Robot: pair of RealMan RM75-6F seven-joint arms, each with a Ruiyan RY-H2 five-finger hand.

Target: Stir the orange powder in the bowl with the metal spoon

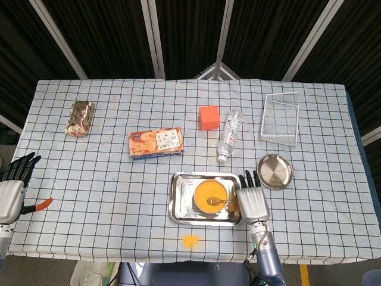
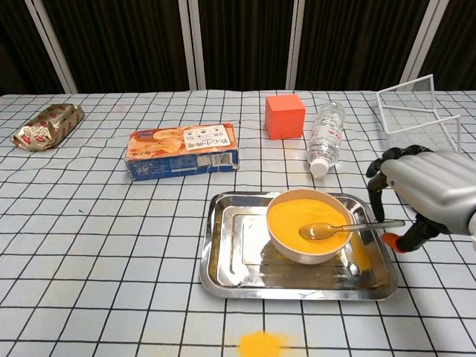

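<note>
We judge the task to be at its start: the metal spoon [image 2: 348, 227] lies with its scoop in the orange powder [image 2: 305, 214] and its handle over the rim of the bowl [image 2: 281, 236], which stands in the steel tray [image 2: 223, 253]. Our right hand [image 2: 431, 186] hovers just right of the bowl, beside the handle's end, fingers curled downward; we cannot tell whether any of them touches the handle, and nothing looks pinched. Our left hand [image 1: 13, 187] hovers far to the left of the bowl at the table edge, fingers straight and holding nothing. Next we would need to close thumb and finger on the handle's end and sweep the scoop round without tipping the bowl. A small spill of powder [image 2: 260, 344] already lies on the checked tablecloth [image 2: 89, 223] in front of the bowl. Behind the bowl are a biscuit box [image 2: 182, 151], an orange cube [image 2: 285, 117], a water bottle [image 2: 325, 137] and a wire basket [image 2: 416, 111]; dark curtains hang beyond.
</note>
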